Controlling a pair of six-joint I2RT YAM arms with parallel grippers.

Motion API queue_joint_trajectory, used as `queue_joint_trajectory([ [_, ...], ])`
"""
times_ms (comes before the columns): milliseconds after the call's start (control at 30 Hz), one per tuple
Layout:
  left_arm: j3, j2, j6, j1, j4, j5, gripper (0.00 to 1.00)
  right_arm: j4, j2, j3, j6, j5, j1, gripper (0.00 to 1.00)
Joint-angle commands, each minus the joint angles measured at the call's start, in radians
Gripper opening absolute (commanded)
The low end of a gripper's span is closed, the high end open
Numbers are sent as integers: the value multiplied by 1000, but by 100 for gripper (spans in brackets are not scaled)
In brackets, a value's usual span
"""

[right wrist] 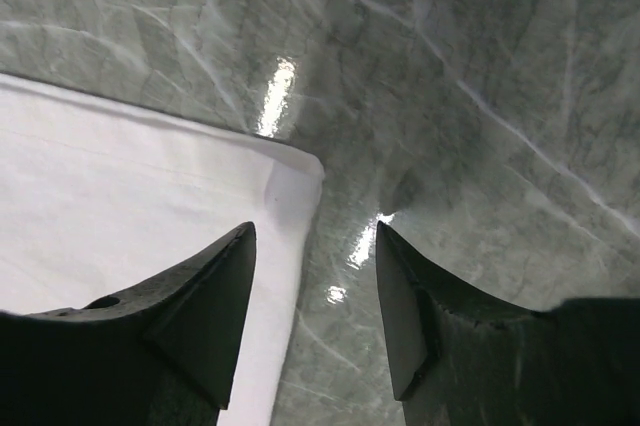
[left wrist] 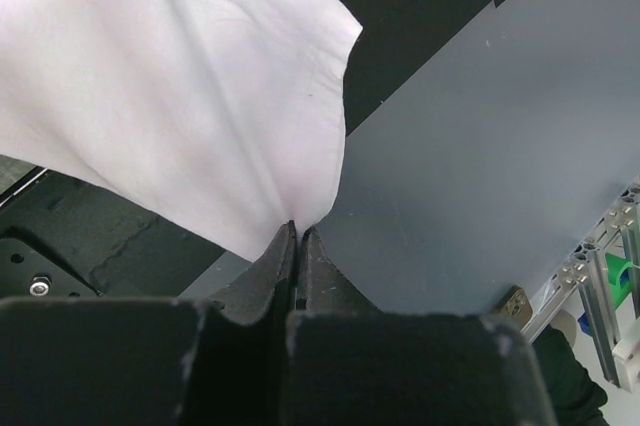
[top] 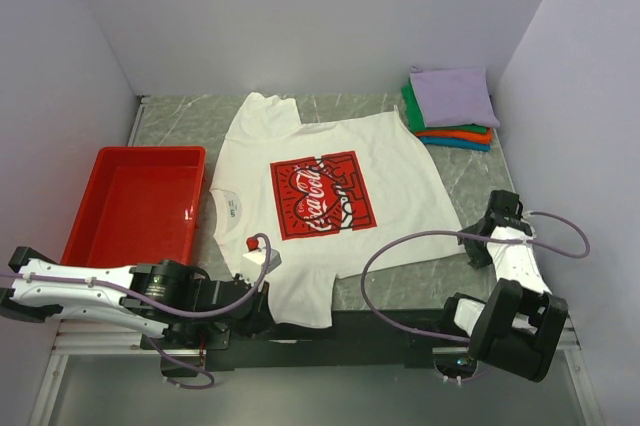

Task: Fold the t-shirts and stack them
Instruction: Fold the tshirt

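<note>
The white t-shirt (top: 395, 166) with the red Coca-Cola print lies spread on the marble table, collar to the left. My left gripper (top: 267, 279) is at its near-left edge by the near sleeve. In the left wrist view, the left gripper (left wrist: 298, 229) is shut on a fold of the white cloth (left wrist: 180, 86). At the shirt's near-right hem corner sits my right gripper (top: 474, 248). Seen from the right wrist, the right gripper (right wrist: 315, 231) is open, one finger over the white hem corner (right wrist: 150, 206), the other over bare marble. Folded t-shirts (top: 452, 96) are stacked back right, lavender on top.
A red plastic tray (top: 105, 236) stands at the left, beside the shirt's collar. The side walls close in on both sides of the table (top: 470, 181). The black front edge of the table runs just below the shirt's near sleeve.
</note>
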Motion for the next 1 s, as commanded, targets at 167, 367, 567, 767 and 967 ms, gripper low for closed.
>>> queue_joint_trajectory([
  [167,11,-5,31,4,36,-13,0,103,81,23,-40,-46,-10,54],
  [367,13,15,31,21,33,-8,0,144,99,9,-38,-57,-10,45],
  [567,65,58,56,59,13,-8,0,149,92,23,-61,-71,-10,6],
  [767,131,149,131,157,14,31,0,138,69,52,-86,-115,-11,0],
  [967,162,234,235,362,69,137,0,167,62,82,-96,-215,-11,0],
])
